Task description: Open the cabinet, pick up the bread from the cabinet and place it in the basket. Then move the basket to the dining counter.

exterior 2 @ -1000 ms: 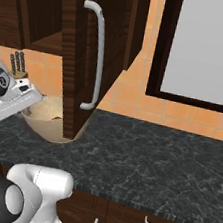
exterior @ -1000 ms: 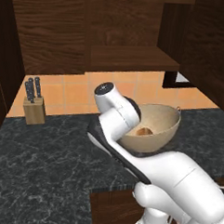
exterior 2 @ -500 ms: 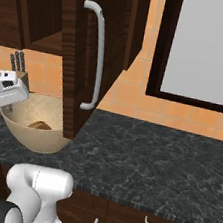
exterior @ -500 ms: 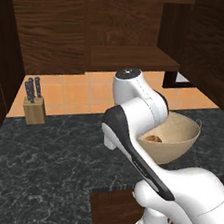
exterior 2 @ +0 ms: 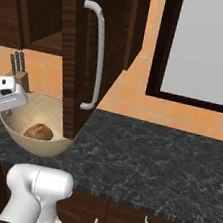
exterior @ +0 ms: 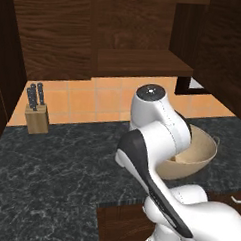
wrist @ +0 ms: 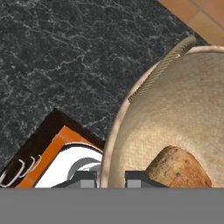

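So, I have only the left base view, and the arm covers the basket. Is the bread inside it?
Observer: Yes. In the right base view the bread lies on the bottom of the basket.
Operator: Good. Does the tool hold the basket?
Observer: In the hand view the tool is shut on the rim, with one tip inside and one outside.
Operator: And what is under the rim there?
Observer: On the tool's side the rim reaches past the edge of the counter. Drawer handles show below it.
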### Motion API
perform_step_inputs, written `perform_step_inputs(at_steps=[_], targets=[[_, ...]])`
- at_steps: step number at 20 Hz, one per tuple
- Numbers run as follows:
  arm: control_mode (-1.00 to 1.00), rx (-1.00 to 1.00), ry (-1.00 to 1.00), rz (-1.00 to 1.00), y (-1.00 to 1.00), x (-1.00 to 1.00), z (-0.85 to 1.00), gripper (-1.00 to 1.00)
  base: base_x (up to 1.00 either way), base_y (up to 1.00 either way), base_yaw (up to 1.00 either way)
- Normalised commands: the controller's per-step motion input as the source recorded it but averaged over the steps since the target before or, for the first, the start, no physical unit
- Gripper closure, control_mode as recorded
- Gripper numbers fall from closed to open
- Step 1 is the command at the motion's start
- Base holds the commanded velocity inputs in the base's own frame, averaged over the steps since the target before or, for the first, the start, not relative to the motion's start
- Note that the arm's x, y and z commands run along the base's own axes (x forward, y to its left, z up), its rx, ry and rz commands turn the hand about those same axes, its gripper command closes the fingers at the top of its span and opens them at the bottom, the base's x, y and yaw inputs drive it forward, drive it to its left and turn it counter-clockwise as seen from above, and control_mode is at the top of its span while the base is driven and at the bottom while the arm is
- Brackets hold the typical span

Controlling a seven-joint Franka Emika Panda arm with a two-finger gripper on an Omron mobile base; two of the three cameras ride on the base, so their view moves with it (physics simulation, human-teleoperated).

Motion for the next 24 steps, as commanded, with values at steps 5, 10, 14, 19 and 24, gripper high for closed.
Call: perform_step_inputs(at_steps=[5,10,14,19,24], targets=[[-1.0,0.0,0.0,0.0,0.0,-0.08,0.0,1.0,0.0,0.0,0.0],[1.0,0.0,0.0,0.0,0.0,-0.08,0.0,1.0,-0.4,0.0,0.0],[1.0,0.0,0.0,0.0,0.0,0.0,0.0,1.0,-0.77,-0.16,-0.03],[1.0,0.0,0.0,0.0,0.0,0.0,0.0,1.0,-0.64,-0.32,-0.12],[1.0,0.0,0.0,0.0,0.0,0.0,0.0,1.0,-0.29,-0.84,-0.37]])
